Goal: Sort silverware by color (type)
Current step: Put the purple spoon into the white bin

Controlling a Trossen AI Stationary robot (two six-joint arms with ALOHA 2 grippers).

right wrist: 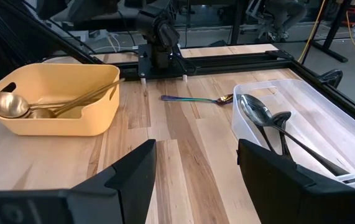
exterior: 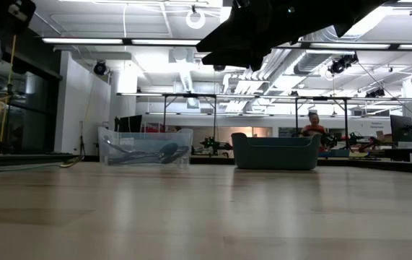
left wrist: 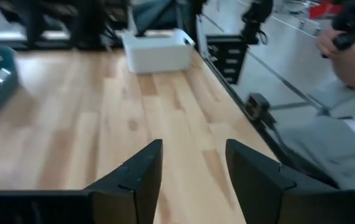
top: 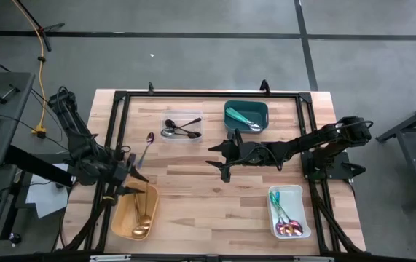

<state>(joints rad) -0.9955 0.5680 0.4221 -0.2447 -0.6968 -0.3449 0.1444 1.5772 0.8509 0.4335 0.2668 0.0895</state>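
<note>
The table is of pale wood planks with a smooth, slightly shiny finish, framed by black metal rails. The yellow bin looks like matt plastic, and the gold spoons inside it are polished metal that reflects the light. The clear bin is glossy transparent plastic, holding dark metal spoons with a mirror shine. A rainbow-coloured spoon on the wood has a glossy iridescent metal surface. The teal bin and the white bin look like smooth plastic. Both grippers' fingers are matt black.
</note>
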